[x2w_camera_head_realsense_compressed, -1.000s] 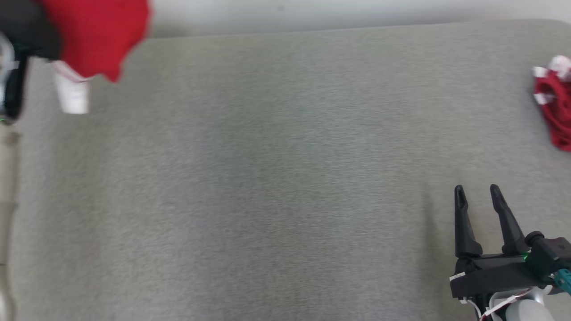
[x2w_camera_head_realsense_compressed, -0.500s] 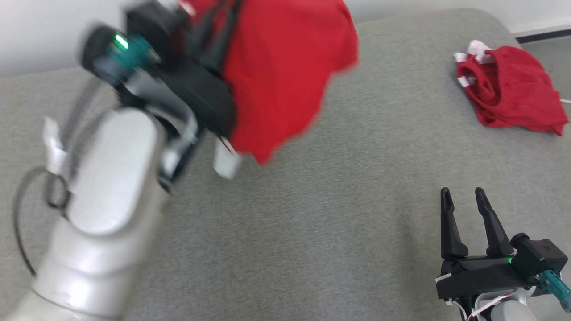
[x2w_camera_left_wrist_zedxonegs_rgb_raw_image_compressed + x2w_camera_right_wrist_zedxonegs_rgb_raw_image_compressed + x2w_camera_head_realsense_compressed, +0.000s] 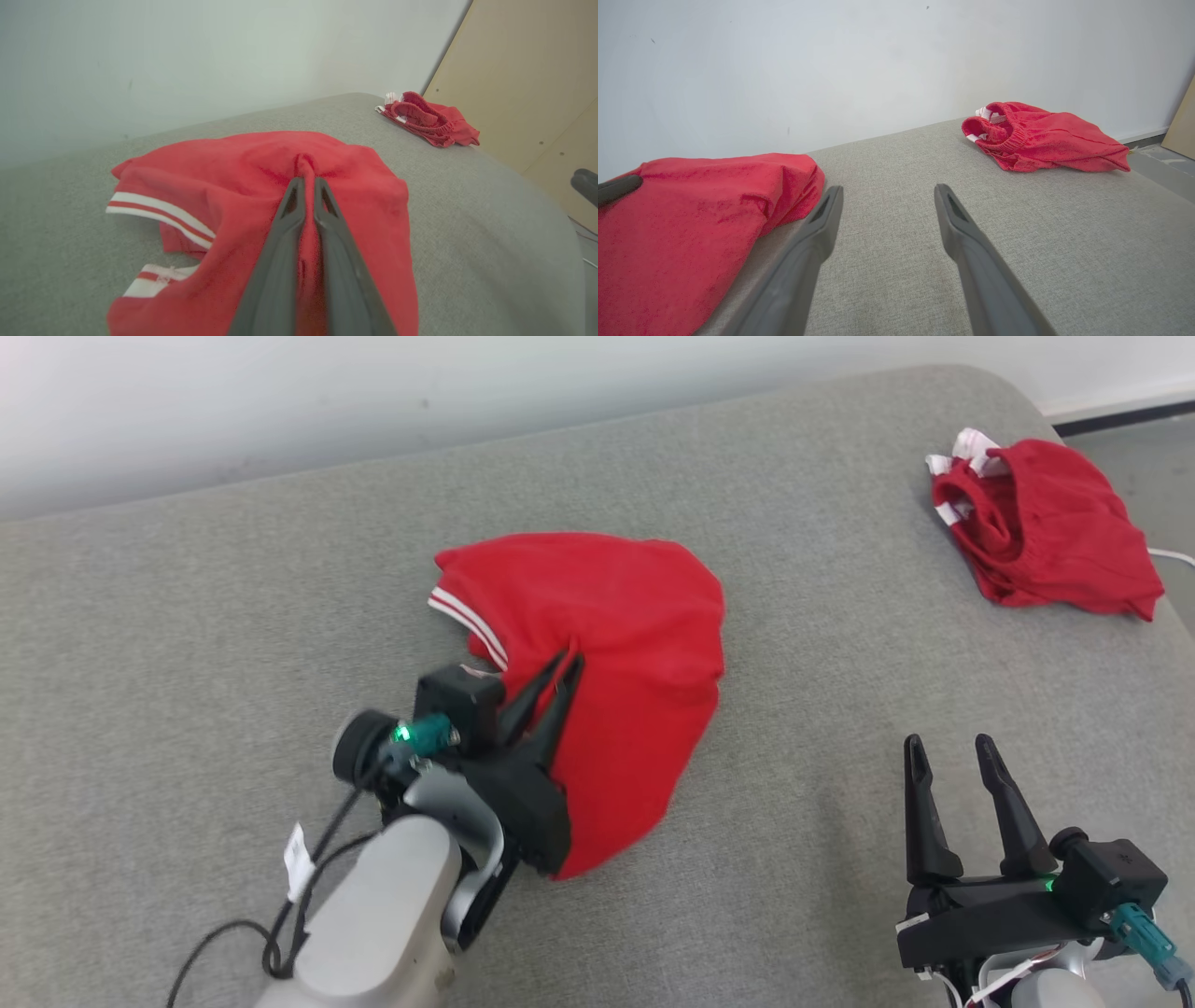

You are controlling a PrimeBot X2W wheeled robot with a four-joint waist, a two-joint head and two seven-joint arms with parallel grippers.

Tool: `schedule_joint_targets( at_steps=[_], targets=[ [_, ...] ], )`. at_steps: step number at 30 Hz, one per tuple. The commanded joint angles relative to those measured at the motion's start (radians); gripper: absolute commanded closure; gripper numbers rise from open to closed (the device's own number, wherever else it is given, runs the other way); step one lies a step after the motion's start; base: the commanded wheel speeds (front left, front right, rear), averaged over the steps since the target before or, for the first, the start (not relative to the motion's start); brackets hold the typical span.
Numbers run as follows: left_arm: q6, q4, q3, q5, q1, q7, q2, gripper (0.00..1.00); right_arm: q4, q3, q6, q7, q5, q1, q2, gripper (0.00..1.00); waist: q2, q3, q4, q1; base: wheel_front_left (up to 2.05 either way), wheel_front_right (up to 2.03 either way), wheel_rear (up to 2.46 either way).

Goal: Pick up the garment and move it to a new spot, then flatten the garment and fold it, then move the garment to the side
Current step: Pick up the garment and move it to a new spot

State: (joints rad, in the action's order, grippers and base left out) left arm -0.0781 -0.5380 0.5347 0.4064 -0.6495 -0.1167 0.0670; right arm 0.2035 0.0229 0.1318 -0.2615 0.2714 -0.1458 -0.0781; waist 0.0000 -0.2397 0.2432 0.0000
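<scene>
Left gripper [image 3: 569,661] jaws clamped on a pinched fold of crumpled red garment with white-striped cuffs [image 3: 625,616], mid grey fabric surface [image 3: 233,616]; garment's shape lost in folds. Right gripper [image 3: 948,744] jaws apart, empty. Two garments: second bunched red garment [image 3: 1055,532] far right

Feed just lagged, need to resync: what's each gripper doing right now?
Left gripper: jaws shut on the red garment.
Right gripper: jaws open, holding nothing.

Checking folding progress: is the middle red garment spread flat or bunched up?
Bunched up. The red garment lies in a rumpled heap on the grey cushion, with the left claw shut on a pinch of it.
</scene>
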Motion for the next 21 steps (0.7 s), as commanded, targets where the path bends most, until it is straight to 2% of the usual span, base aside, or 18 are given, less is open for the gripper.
schedule_joint_targets(
  at_steps=[1,2,10,21],
  targets=[
    [0.001,-0.004,0.004,0.002,0.009,-0.012,-0.003,0.54,0.001,0.001,-0.003,-0.005,0.000,-0.002,0.000,0.00,0.0000,0.009,-0.010,0.0000,0.00,0.00,0.00],
    [0.001,-0.014,0.010,0.004,0.013,-0.022,-0.006,0.00,0.000,0.004,-0.003,-0.005,-0.002,-0.002,-0.003,0.00,0.0000,0.014,-0.015,0.0000,0.00,0.00,0.00],
    [0.044,0.000,-0.024,0.016,0.028,-0.123,0.003,0.00,-0.008,0.005,-0.003,-0.005,-0.008,0.025,-0.023,0.00,0.0000,0.082,-0.084,0.0000,0.00,0.00,0.00],
    [0.140,0.233,-0.196,-0.013,0.194,-0.147,0.147,0.00,-0.058,0.002,-0.003,-0.005,-0.027,0.072,-0.038,0.00,0.0000,0.155,-0.185,0.0000,0.00,0.00,0.00]
  ],
)
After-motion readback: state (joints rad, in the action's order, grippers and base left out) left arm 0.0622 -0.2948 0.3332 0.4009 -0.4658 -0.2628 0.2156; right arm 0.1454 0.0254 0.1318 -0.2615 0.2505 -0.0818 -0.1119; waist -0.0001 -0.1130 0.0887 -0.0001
